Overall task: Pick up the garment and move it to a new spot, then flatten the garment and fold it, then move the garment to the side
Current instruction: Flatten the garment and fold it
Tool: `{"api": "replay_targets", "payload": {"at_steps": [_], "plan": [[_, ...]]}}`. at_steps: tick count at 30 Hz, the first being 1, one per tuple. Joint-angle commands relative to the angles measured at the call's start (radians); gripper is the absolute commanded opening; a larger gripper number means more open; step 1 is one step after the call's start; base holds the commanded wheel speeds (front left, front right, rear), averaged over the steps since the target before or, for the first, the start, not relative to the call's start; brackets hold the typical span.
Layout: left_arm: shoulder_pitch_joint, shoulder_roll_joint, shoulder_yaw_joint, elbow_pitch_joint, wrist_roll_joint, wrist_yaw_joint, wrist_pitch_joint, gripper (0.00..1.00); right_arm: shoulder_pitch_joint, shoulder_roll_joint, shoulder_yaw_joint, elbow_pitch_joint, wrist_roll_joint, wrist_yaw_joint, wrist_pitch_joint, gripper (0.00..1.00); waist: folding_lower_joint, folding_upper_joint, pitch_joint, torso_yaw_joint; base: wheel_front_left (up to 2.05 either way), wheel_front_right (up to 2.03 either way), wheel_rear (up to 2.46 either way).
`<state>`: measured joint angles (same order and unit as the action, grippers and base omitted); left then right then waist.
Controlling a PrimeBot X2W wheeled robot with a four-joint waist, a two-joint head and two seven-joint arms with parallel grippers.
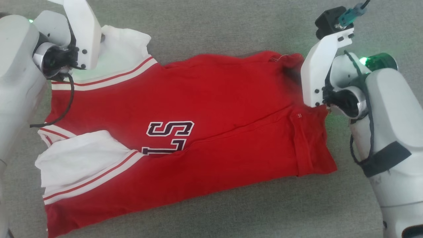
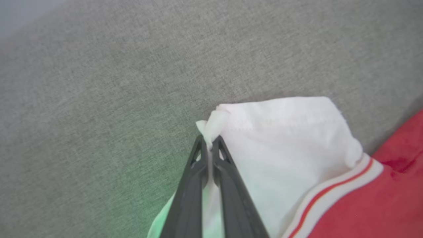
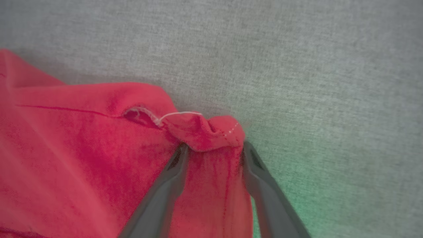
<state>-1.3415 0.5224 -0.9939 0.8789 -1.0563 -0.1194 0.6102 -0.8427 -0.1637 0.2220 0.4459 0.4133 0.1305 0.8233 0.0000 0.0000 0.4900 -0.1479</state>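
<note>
At the left, the left gripper [image 2: 209, 140] is closed tight on the edge of the far white sleeve [image 2: 284, 138], and a small bit of cloth sticks out past its tips. The garment [image 1: 211, 96] lies spread on the grey surface [image 1: 211, 26], sleeves to the left and hem to the right, with its near side folded over. At the right, the right gripper [image 3: 214, 147] has its fingers apart around a bunched red corner [image 3: 205, 130] that touches both; I cannot tell if it is gripped.

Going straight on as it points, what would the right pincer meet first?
The right pincer would first meet the garment, its bunched red corner lying between the fingers; behind, probably grey cloth.
</note>
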Motion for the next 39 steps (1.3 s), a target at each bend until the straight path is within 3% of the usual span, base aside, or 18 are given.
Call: {"api": "replay_targets", "payload": {"at_steps": [1,12,20,23,29,37,38,39], "plan": [[-0.019,-0.001,-0.001,0.007,0.002,-0.002,-0.011,0.00,0.011,0.001,0.005,0.026,-0.005,0.000,0.011,0.00,0.0000,0.0000,-0.001,0.004,0.00,0.00,0.00],[-0.034,-0.015,-0.006,-0.004,-0.044,-0.010,-0.045,0.00,-0.014,-0.024,-0.042,0.047,-0.008,0.000,-0.067,0.00,0.0000,0.0000,-0.056,0.058,0.00,0.00,0.00],[0.006,0.045,-0.023,-0.113,-0.073,-0.009,0.008,0.00,0.061,-0.079,-0.069,-0.062,0.018,0.000,-0.067,0.00,0.0000,0.0000,-0.108,0.108,0.00,0.00,0.00],[0.026,0.079,-0.029,-0.180,-0.073,0.014,0.031,0.00,0.100,-0.089,-0.089,-0.124,0.028,0.000,-0.053,0.00,0.0000,0.0000,-0.127,0.123,0.00,0.00,0.00],[0.101,0.184,-0.035,-0.416,-0.085,0.109,0.083,0.00,0.195,-0.113,-0.133,-0.266,0.034,0.000,0.004,0.00,0.0000,0.0000,-0.153,0.148,0.00,0.00,0.00],[0.262,0.368,-0.033,-0.837,-0.115,0.325,0.129,0.00,0.355,-0.124,-0.202,-0.447,0.034,0.000,0.074,0.00,0.0000,0.0000,-0.169,0.167,0.00,0.00,0.00],[0.262,0.368,-0.033,-0.837,-0.115,0.325,0.129,0.00,0.355,-0.124,-0.202,-0.447,0.034,0.000,0.074,0.00,0.0000,0.0000,-0.169,0.167,0.00,0.00,0.00],[0.286,0.389,-0.036,-0.886,-0.120,0.354,0.134,0.00,0.377,-0.121,-0.212,-0.467,0.035,0.000,0.082,0.00,0.0000,0.0000,-0.170,0.168,0.00,0.00,0.00]]}}
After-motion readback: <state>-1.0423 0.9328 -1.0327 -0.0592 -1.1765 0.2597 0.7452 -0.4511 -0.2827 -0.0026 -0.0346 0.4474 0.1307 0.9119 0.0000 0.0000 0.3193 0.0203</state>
